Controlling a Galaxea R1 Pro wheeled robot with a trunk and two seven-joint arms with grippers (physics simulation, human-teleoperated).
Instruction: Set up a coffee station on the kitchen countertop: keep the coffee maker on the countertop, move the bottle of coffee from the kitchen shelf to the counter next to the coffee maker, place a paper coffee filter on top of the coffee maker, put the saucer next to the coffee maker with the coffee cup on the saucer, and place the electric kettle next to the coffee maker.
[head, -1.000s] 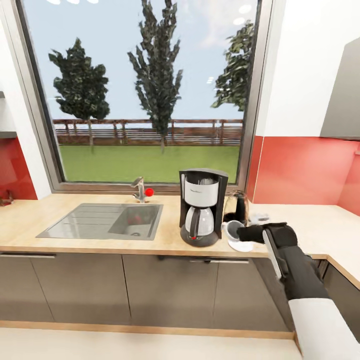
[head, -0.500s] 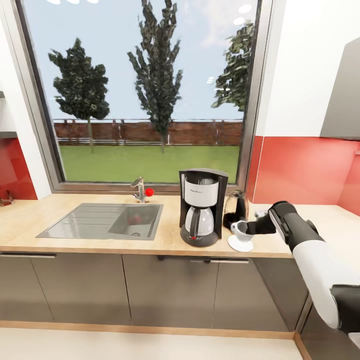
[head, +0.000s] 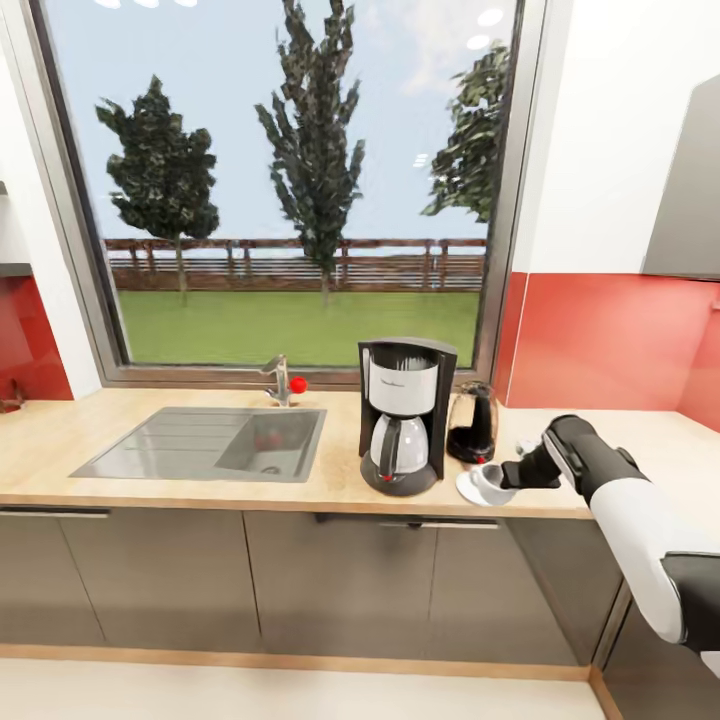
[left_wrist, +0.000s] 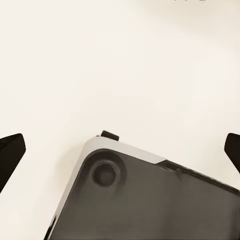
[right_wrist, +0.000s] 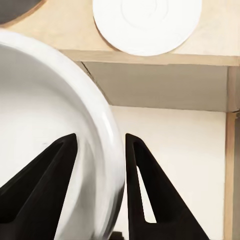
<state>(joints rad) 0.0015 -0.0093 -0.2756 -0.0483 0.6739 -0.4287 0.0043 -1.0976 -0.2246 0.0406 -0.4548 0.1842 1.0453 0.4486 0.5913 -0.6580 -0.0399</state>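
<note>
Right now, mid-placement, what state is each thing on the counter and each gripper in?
White ceramic coffee cup: held by its rim, over the saucer, not released.
Round white saucer: flat on the counter, right of the coffee maker.
Black-and-white coffee maker: upright, carafe in place.
Glass electric kettle: upright behind the saucer.
Right gripper: shut on the cup's wall.
Left gripper: open, empty.
</note>
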